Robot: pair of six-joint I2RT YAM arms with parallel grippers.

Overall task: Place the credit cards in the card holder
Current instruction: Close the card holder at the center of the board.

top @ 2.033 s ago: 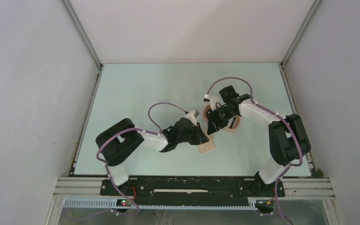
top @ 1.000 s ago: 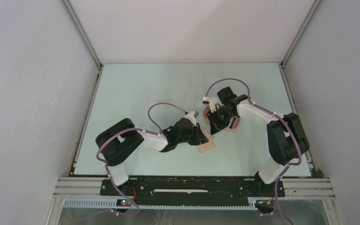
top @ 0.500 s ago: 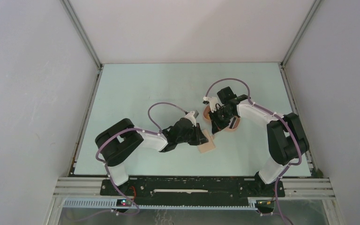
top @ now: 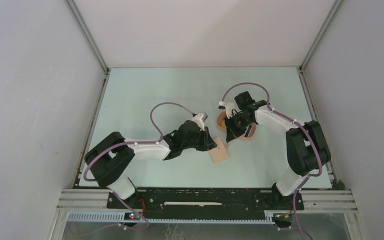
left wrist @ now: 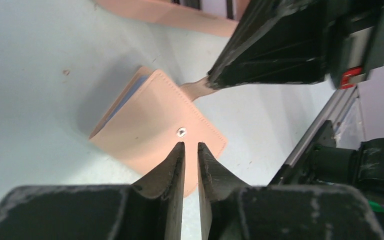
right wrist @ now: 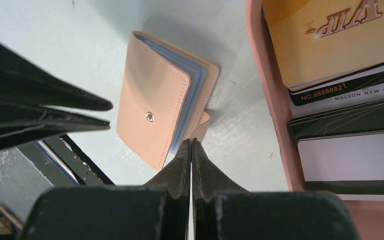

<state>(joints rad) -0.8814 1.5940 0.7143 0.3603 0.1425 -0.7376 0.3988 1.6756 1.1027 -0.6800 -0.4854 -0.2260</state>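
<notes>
Top external: left tool (left wrist: 190, 146), jaws barely apart and empty, has drawn back off the folded card holder (top: 220, 151) on the bench (top: 145, 100); right tool (right wrist: 191, 142) has shut at its tab (left wrist: 197, 89), probably to open it; credit cards (right wrist: 340, 95) wait in the tray (right wrist: 267, 75).

A pale green bench (top: 145, 100) is seen between white walls, with an aluminium rail (top: 205, 205) along the lower edge of the frame. Just right of centre, a small flat tan card holder (top: 219, 152) is laid on the bench. The left claw (top: 210, 144) is set at its left edge, and the right claw (top: 229, 139) is pointed at its upper right corner. Up and right of that, a peach oval tray (top: 249, 136) is partly hidden by the right arm.
</notes>
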